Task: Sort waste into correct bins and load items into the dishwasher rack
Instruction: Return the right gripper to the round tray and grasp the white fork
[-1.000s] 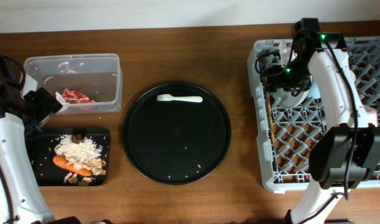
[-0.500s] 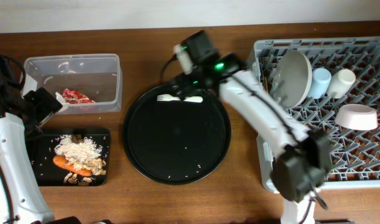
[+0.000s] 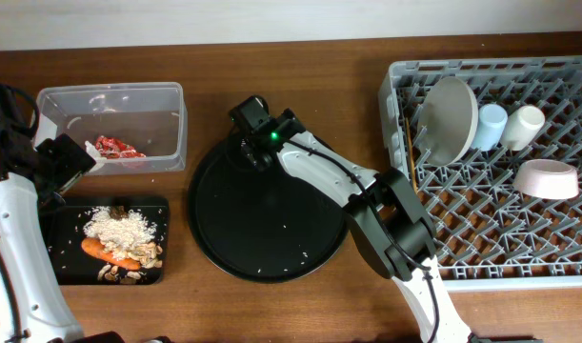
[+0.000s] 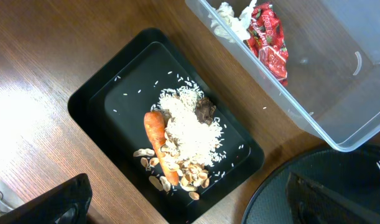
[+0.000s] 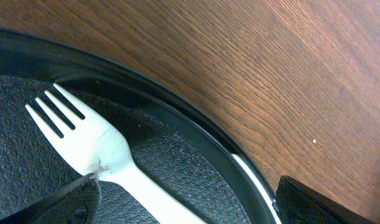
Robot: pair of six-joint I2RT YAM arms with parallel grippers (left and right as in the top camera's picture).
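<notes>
The white fork [image 5: 109, 155] lies on the round black tray [image 3: 271, 229] near its far rim. My right gripper [image 5: 190, 202] is open low over it, its handle running between the fingers; from overhead the gripper [image 3: 257, 143] hides the fork. My left gripper [image 4: 190, 205] hangs open and empty above the shallow black tray [image 4: 102, 99] holding rice [image 4: 186, 124], a carrot [image 4: 157, 140] and mushroom bits [image 4: 190, 177]. The clear tub [image 3: 167, 105] holds the red wrapper [image 4: 267, 37] and white paper [image 4: 233, 15]. The grey rack [image 3: 433, 248] carries the plate [image 3: 450, 119], blue cup [image 3: 491, 126], white cup [image 3: 524, 124], bowl [image 3: 545, 178] and chopsticks [image 3: 411, 157].
A few rice grains [image 3: 291, 252] are scattered on the round tray. The right arm [image 3: 329, 176] stretches from the rack side across the tray. Bare wooden table [image 3: 367, 86] lies between tray and rack.
The right arm swung from the rack over to the round tray and came down over the fork, which it now covers from overhead. Its jaws opened wider. The left arm stayed still.
</notes>
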